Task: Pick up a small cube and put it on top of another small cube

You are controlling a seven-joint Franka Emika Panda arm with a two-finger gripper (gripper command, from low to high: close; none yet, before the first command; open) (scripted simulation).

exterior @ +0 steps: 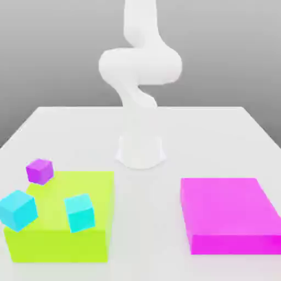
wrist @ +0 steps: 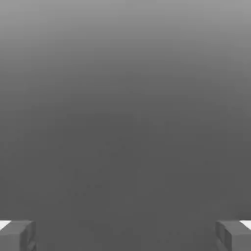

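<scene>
Exterior view, two cyan cubes (exterior: pixel 80 212), one purple cube (exterior: pixel 39 170), tool (wrist: pixel 125 235) spread.

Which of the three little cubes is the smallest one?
The purple cube, at the far corner of the lime-green block. The sky-blue cube and the turquoise cube are both bigger.
</scene>
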